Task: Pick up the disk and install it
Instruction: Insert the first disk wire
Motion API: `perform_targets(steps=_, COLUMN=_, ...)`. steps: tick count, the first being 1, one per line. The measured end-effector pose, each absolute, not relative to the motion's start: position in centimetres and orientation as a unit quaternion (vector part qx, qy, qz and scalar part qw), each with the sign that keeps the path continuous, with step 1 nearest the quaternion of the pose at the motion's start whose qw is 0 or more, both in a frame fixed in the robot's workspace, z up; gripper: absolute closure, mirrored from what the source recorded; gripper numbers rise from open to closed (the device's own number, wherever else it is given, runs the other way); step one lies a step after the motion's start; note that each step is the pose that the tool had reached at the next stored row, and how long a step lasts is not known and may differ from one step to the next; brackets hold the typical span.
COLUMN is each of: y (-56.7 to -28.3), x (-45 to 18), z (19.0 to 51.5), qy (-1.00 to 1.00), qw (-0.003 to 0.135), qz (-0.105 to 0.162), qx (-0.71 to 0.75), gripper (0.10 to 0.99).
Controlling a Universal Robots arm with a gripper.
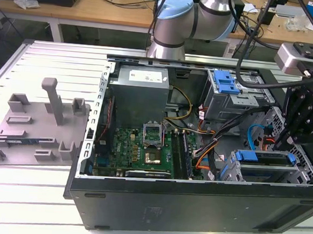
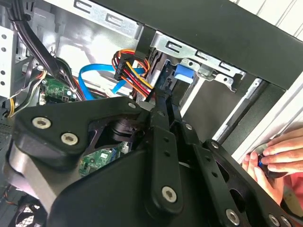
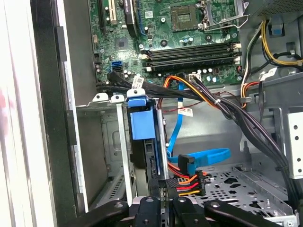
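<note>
Gripper [image 3: 164, 203] grips disk [image 3: 141, 124] in computer case [image 1: 193, 206] — slatted metal table [image 1: 42, 195], workbench [image 1: 100, 7] behind.

silver disk [image 1: 265, 158] standing on edge, sitting slotted in the metal drive cage [image 3: 108, 142], its blue bracket [image 3: 141, 124] capping the exposed edge, at the exterior view's right

The slatted metal table [image 1: 52, 60] carries the open black computer case [image 1: 193, 206] directly under the gripper [image 1: 280, 142], and a grey fixture plate [image 1: 36, 124] with upright pegs well away from it, beyond the case.
</note>
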State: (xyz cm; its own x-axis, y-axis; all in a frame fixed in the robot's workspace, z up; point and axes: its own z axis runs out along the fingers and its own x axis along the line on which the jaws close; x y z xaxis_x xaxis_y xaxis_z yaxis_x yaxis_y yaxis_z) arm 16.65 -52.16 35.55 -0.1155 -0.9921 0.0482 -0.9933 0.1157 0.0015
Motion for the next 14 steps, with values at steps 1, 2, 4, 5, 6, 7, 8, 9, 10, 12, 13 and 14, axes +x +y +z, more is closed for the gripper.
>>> perform_targets(steps=1, y=-52.17, x=16.65, z=35.55, qy=-0.746, qw=0.019, qz=0.016, qx=0.666, gripper=0.918)
perform_targets(steps=2, y=-52.16, x=16.65, z=35.55, qy=-0.743, qw=0.019, qz=0.016, qx=0.669, gripper=0.918)
perform_targets(steps=4, y=-52.27, x=16.66, z=35.54, qy=-0.741, qw=0.019, qz=0.016, qx=0.671, gripper=0.918)
perform_targets(steps=5, y=-52.36, x=16.66, z=35.55, qy=-0.741, qw=0.019, qz=0.016, qx=0.671, gripper=0.918)
perform_targets(steps=6, y=-52.41, x=16.66, z=35.53, qy=-0.741, qw=0.019, qz=0.016, qx=0.671, gripper=0.918)
perform_targets(steps=7, y=-52.43, x=16.66, z=35.52, qy=-0.741, qw=0.019, qz=0.016, qx=0.671, gripper=0.918)
perform_targets(steps=8, y=-52.45, x=16.66, z=35.51, qy=-0.741, qw=0.019, qz=0.016, qx=0.671, gripper=0.918)
perform_targets(steps=9, y=-52.46, x=16.66, z=35.50, qy=-0.741, qw=0.019, qz=0.016, qx=0.671, gripper=0.918)
perform_targets(steps=10, y=-52.46, x=16.66, z=35.50, qy=-0.741, qw=0.019, qz=0.016, qx=0.671, gripper=0.918)
perform_targets(steps=12, y=-52.46, x=16.66, z=35.50, qy=-0.741, qw=0.019, qz=0.016, qx=0.671, gripper=0.918)
perform_targets(steps=13, y=-52.46, x=16.66, z=35.50, qy=-0.741, qw=0.019, qz=0.016, qx=0.671, gripper=0.918)
perform_targets(steps=14, y=-52.46, x=16.66, z=35.50, qy=-0.741, qw=0.019, qz=0.016, qx=0.671, gripper=0.918)
